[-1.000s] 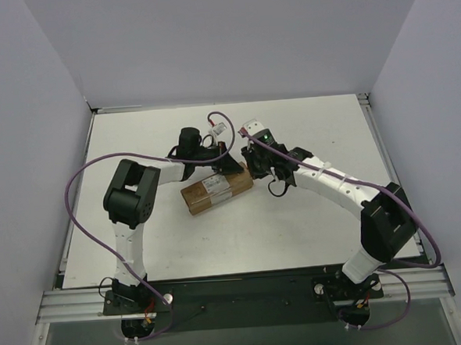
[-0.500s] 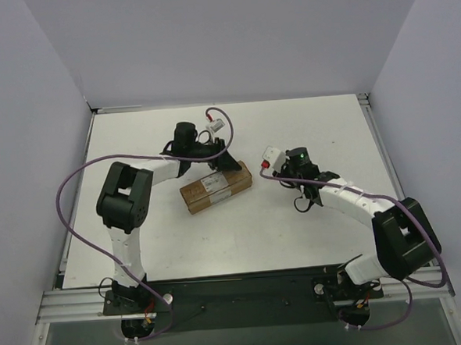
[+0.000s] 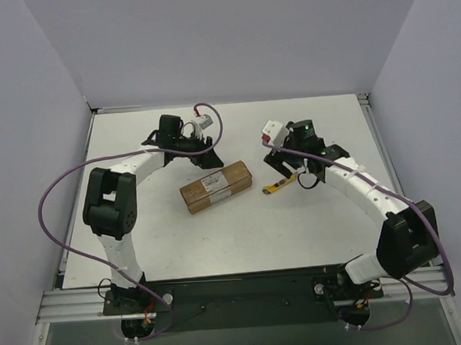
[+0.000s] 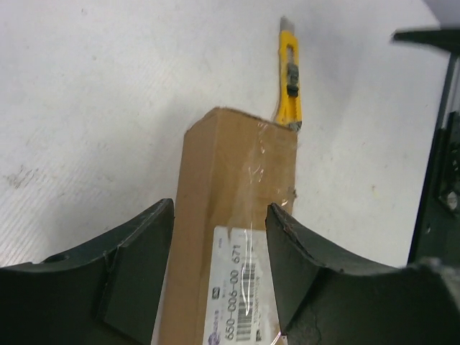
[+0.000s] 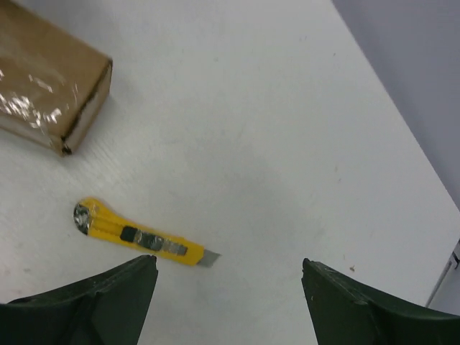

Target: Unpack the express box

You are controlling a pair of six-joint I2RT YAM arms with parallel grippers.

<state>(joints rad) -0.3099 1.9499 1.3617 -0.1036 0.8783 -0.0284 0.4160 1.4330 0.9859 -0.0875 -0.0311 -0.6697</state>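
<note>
A brown cardboard express box (image 3: 216, 186) with a white label lies flat in the middle of the white table (image 3: 328, 233). The left gripper (image 4: 219, 214) is poised near it, jaws spread, holding nothing. The right gripper (image 5: 226, 269), also spread and empty, hangs over a yellow utility knife (image 5: 136, 238) near the box's right end

Top view: fixed above and behind my bases, which sit at the bottom edge; it looks down from far enough to hold the whole table (image 3: 164, 239).
Left wrist view: close above my left fingers (image 4: 136, 273) at the bottom edge, facing along the express box (image 4: 237, 187) to the utility knife (image 4: 290, 79) at upper centre.
Right wrist view: close over the table, my right fingers (image 5: 86, 305) in the bottom corners, box end upper left.
Shared: all three hold box and knife.
</note>
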